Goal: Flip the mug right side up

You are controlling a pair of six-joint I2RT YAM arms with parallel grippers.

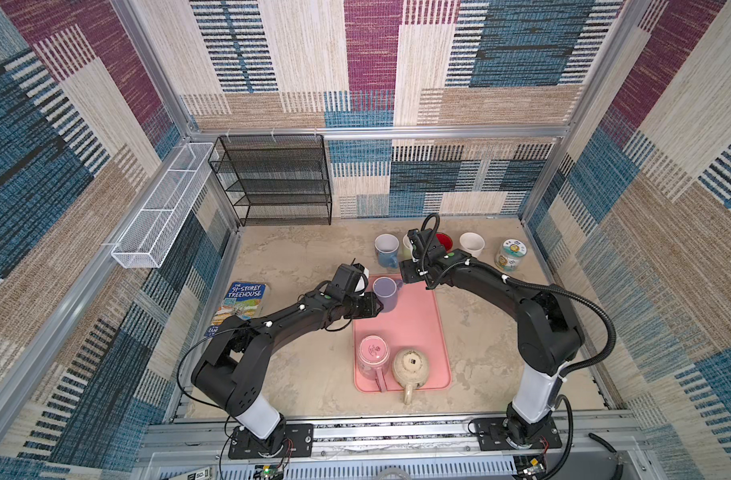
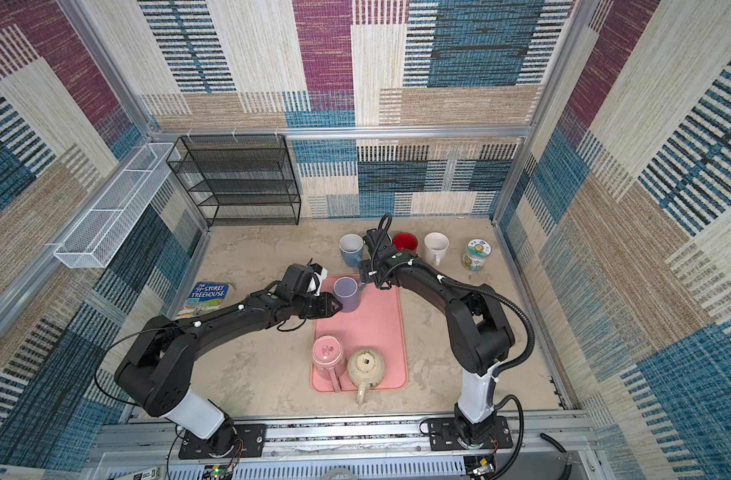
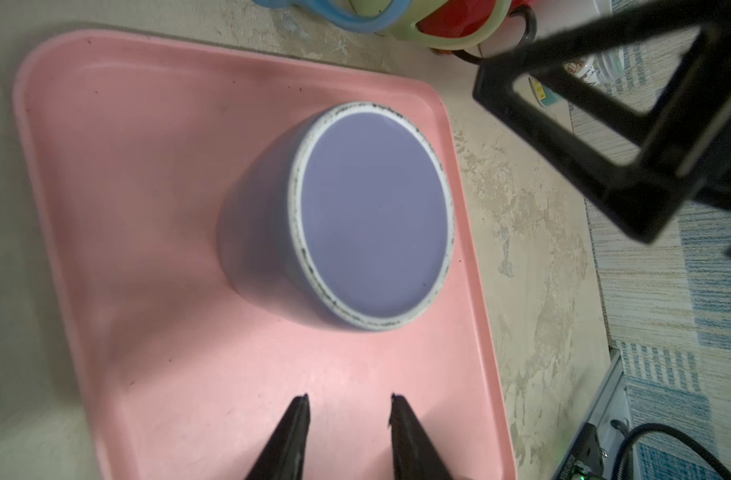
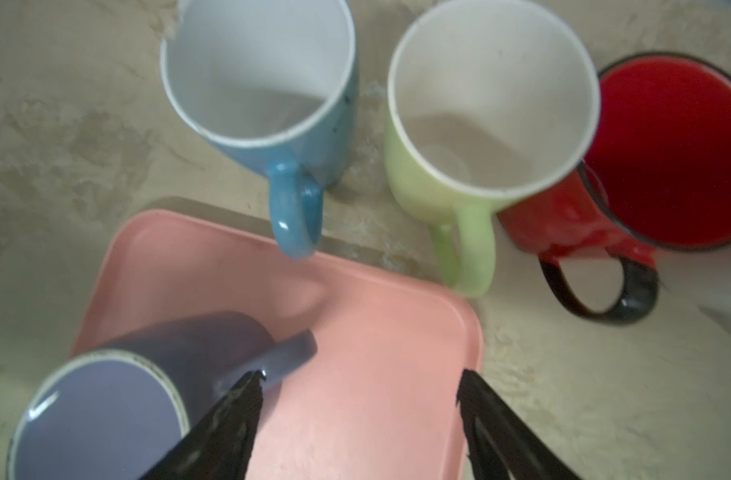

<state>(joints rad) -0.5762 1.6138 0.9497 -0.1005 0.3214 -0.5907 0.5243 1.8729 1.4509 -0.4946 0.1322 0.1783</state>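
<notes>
A lavender mug (image 1: pixel 385 293) (image 2: pixel 347 293) stands upside down at the far end of the pink tray (image 1: pixel 413 332) (image 2: pixel 376 328), its flat base (image 3: pixel 372 216) facing up. Its handle (image 4: pixel 289 357) points toward my right gripper (image 4: pixel 361 376) (image 1: pixel 402 283). That gripper is open wide, with one fingertip at the handle and nothing between the jaws. My left gripper (image 3: pixel 349 399) (image 1: pixel 380 306) is open on the mug's near-left side, a short way off over the tray (image 3: pixel 147 208), holding nothing.
A pink mug (image 1: pixel 372 357) and a beige mug (image 1: pixel 411 368) sit upside down at the tray's near end. Behind the tray stand blue (image 1: pixel 386 249), green (image 4: pixel 480 124), red (image 2: pixel 404 242) and white (image 1: pixel 471 244) mugs and a jar (image 1: pixel 510 254). A book (image 1: pixel 241 305) lies left; a black rack (image 1: pixel 272 178) stands at the back.
</notes>
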